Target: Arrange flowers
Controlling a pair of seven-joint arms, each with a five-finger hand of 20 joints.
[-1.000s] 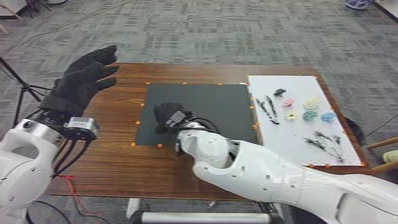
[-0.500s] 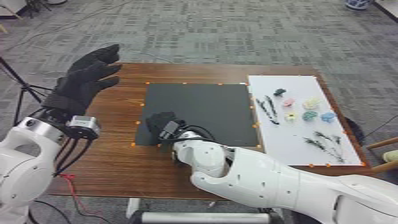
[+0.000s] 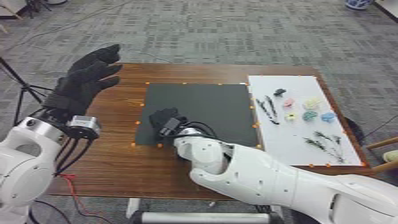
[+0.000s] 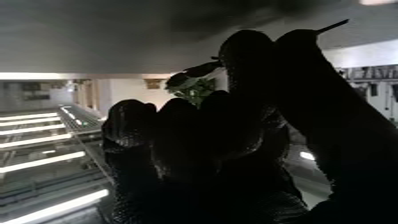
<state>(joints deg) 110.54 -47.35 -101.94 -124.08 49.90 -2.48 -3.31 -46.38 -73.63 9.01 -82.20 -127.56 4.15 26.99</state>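
In the head view, my right hand (image 3: 163,119) is low over the left part of the black mat (image 3: 200,95). In the right wrist view, the thumb and a finger of my right hand (image 4: 244,65) pinch a leafy sprig; its green leaves (image 4: 195,91) show behind the fingers and a thin stem end pokes out past the thumb tip. My left hand (image 3: 82,82) is raised beside the table's left edge, fingers half curled. On the white sheet (image 3: 271,145) lie pink (image 3: 288,102), yellow (image 3: 311,104), green (image 3: 309,115) and blue flowers (image 3: 328,117), dark stems (image 3: 268,110) and thin green sprigs (image 3: 327,144).
The brown wooden table (image 3: 115,130) extends around the mat, with small orange markers along the mat and sheet edges. A chair (image 3: 387,150) stands at the right, and a black tripod (image 3: 22,90) at the left. My right forearm crosses the near side of the table.
My right hand has shifted slightly left and nearer over the mat, then a little back away from the near edge. The left hand has stayed almost still.
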